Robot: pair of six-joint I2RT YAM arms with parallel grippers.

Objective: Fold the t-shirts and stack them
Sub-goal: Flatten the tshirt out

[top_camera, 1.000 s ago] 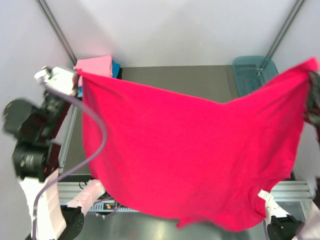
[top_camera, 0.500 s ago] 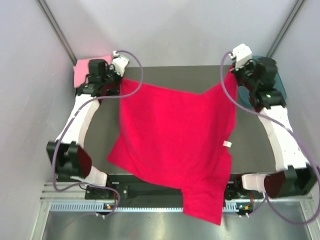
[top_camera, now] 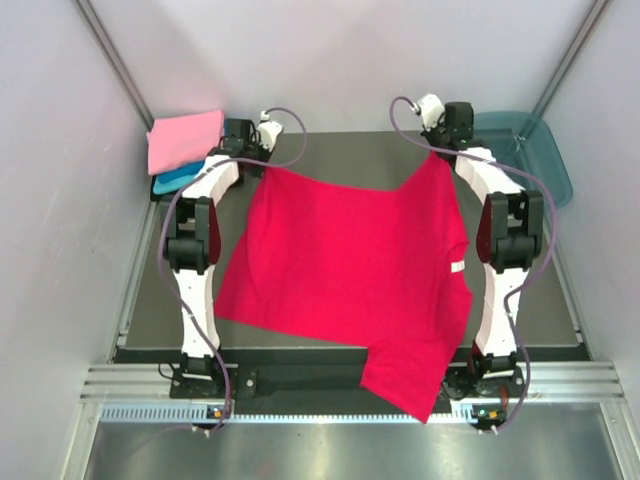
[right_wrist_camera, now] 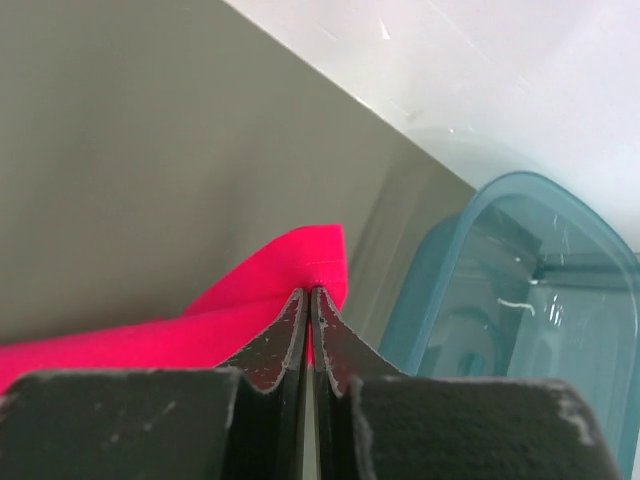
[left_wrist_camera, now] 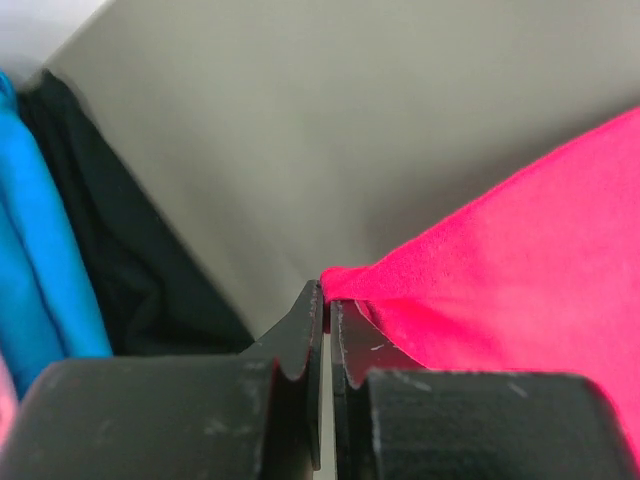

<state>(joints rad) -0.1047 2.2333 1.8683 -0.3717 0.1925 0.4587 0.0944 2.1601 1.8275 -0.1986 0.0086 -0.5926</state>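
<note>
A crimson-red t-shirt (top_camera: 345, 260) lies spread over the dark table (top_camera: 340, 150). Its near sleeve hangs over the front edge. My left gripper (top_camera: 262, 166) is shut on the shirt's far left corner. In the left wrist view that gripper (left_wrist_camera: 327, 296) pinches red cloth (left_wrist_camera: 520, 270) at the fingertips. My right gripper (top_camera: 437, 152) is shut on the far right corner. In the right wrist view it (right_wrist_camera: 308, 295) clamps a stitched red hem (right_wrist_camera: 260, 285). A folded pink t-shirt (top_camera: 186, 140) tops a stack at the far left, over a turquoise one (left_wrist_camera: 40, 260) and a black one (left_wrist_camera: 130, 270).
A translucent teal plastic tub (top_camera: 535, 150) stands at the far right corner, close beside the right gripper (right_wrist_camera: 520, 300). Both arms stretch along the table's sides to its far end. Grey walls close in on the left, right and back.
Both arms have swung out to the table's far end. The red shirt, held high and wide before the camera a second ago, now lies flat on the table.
</note>
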